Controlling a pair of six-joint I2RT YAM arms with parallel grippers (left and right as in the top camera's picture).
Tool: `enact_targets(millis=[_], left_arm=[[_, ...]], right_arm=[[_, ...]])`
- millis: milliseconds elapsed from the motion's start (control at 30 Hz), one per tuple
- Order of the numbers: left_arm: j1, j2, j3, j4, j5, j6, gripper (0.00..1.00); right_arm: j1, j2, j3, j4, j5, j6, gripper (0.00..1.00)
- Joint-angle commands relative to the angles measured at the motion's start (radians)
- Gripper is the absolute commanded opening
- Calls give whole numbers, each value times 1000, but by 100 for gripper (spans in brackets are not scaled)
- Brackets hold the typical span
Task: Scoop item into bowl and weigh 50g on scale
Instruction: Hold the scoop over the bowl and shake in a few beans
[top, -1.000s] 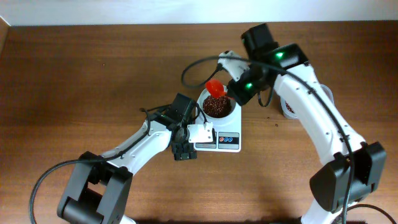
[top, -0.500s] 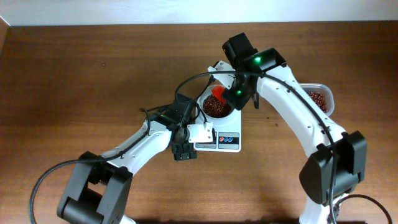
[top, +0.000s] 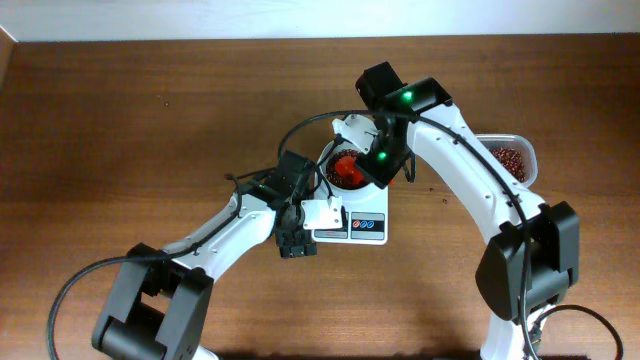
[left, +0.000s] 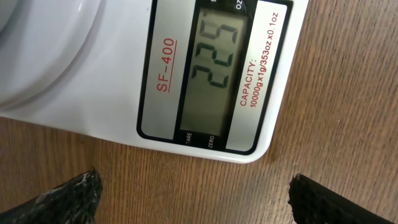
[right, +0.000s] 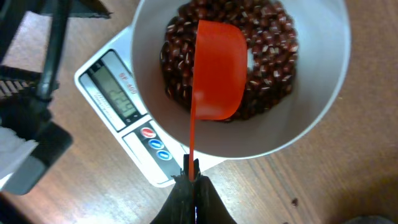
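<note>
Many beans (right: 267, 50) sat in the bowl (right: 322, 84) on the scale (left: 93, 93); right hand (right: 191, 177) gripped the red scoop (right: 217, 68), its long axis running from bowl back to hand. Left hand (left: 205, 199) gaped open beside the display (left: 214, 68).

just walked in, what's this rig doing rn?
Weighing beans. The right gripper is shut on the handle of a red scoop, which is down in the white bowl over the beans. The bowl sits on the scale, whose display appears to read 225. The left gripper is open and empty beside the display end. More beans sit in a clear tub on the robot's right.
</note>
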Motion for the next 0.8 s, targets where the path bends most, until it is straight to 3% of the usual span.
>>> enact_targets(millis=[0, 200, 367, 767], left_arm=[[0, -14, -7, -1, 21, -13, 99], [0, -14, -7, -1, 21, -13, 99], [0, -14, -7, -1, 21, -13, 99], [0, -14, -7, -1, 21, -13, 99]], right_arm=[[8, 13, -6, -13, -76, -9, 4], [-35, 13, -6, -36, -220, 28, 4], [-156, 13, -6, -37, -505, 27, 4], [-286, 13, -5, -37, -612, 27, 4]])
